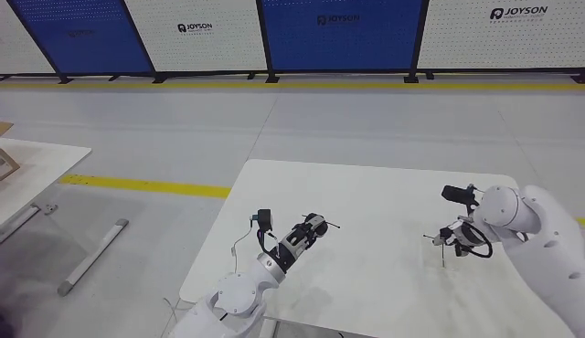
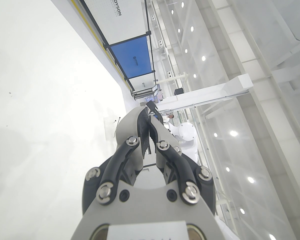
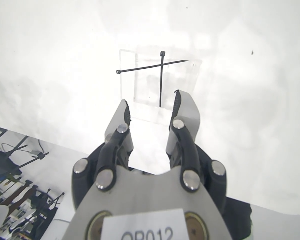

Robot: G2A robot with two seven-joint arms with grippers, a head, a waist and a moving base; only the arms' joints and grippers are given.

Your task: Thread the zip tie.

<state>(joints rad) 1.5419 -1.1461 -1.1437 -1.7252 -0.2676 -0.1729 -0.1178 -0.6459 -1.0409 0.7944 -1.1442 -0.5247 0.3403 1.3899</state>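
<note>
The left claw (image 2: 147,121) is clamped on a zip tie (image 1: 331,223) over the left side of the table (image 1: 366,192). The right claw (image 3: 151,98) gapes (nothing in it) just beside two crossed ties (image 3: 161,64) that rest on a clear block (image 3: 190,76).

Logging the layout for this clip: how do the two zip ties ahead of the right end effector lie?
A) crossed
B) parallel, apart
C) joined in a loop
A: the zip ties cross each other on the clear block, ahead of the open right end effector.
</note>
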